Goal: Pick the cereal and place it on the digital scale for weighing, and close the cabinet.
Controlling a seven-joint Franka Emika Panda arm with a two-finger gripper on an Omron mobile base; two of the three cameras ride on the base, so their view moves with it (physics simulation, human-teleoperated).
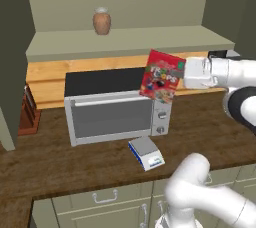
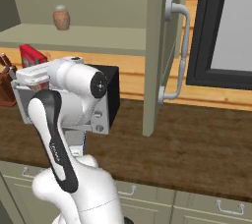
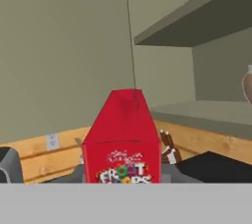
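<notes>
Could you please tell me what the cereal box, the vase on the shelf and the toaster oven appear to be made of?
The cereal, held by the gripper, looks like printed cardboard: flat red faces, sharp edges, a colourful matte print. The vase looks ceramic or clay: a brown, rounded body with a dull finish, though the render leaves this open. The toaster oven seems to be brushed metal: silver-grey casing, a dark top and a greyish glass-like door.

Only readable text sits on the cereal (image 3: pixel 124 139): hand view shows white-outlined multicoloured block letters "FROOT" on the red front, with a second line below cut off at the bottom, likely "LOOPS" but only letter tops show. Small white script above it, too blurred to read. Left base view shows same cereal (image 1: pixel 162 75) logo, colourful but illegible. Digital scale (image 1: pixel 146 152) blue display strip: no digits legible.
</notes>
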